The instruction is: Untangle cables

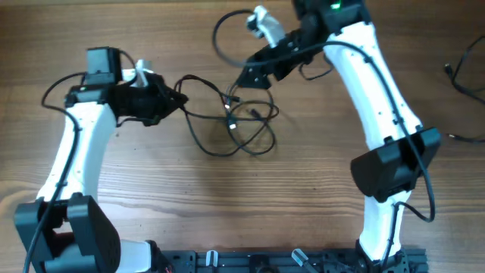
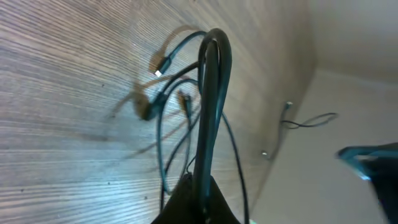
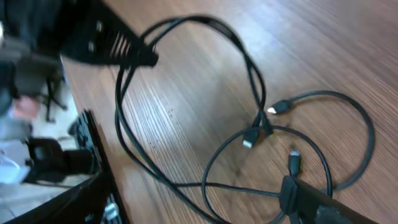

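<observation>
Reaching step in hand. Left gripper [image 1: 176, 101] clenched on a cables [image 1: 231, 111] loop; right gripper [image 1: 244, 78] open. Next move needs an inward reach and grasp by the right gripper.

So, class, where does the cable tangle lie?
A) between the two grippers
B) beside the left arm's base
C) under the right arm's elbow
A: overhead, the cables lie on the wooden table between the left gripper and the right gripper.
</observation>
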